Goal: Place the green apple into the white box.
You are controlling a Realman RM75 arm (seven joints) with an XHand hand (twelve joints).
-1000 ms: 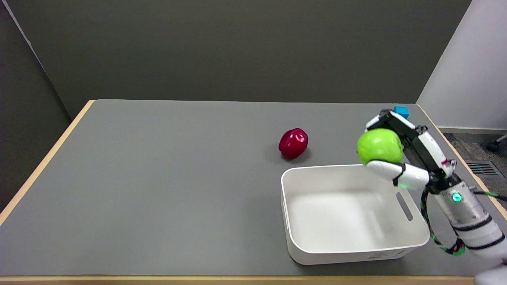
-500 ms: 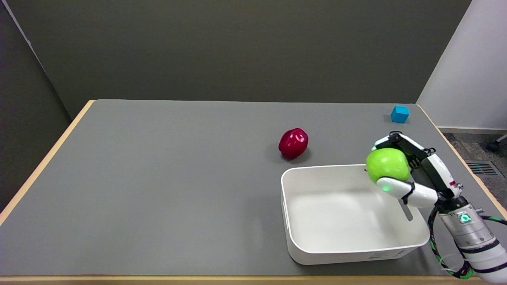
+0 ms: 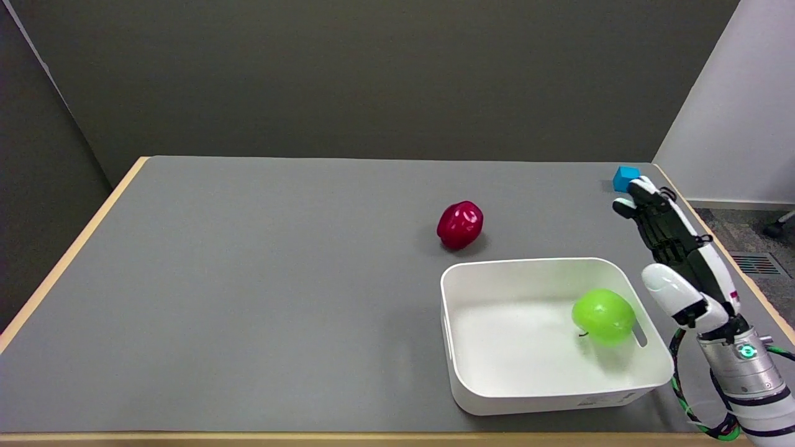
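Green apple lies inside the white box, on the floor at the box's 3 o'clock side, close against the wall with the slot handle. Stem points toward 8 o'clock. I judge the placing done.

Handling, as I judge it: round, smooth, glossy skin, firm, moderate weight. Likely to roll on the flat box floor, and slippery under hard fingertips. If I had to lift it again, I would cup it from above, around its widest part, with fingers on opposite sides. The near wall leaves little room at the 3 o'clock side.

My right robot hand is in the air outside the box, at about 2 o'clock from the apple. Fingers are spread and extended toward 11 o'clock, thumb apart. It holds nothing and touches neither apple nor box.

Count:
- green apples: one
- white boxes: one, near the table's front edge at the right
- red apples: one, on the table just beyond the box's far left corner, at 11 o'clock from it, not touching
- blue cubes: one, far right corner of the table, partly behind my fingertips in this view
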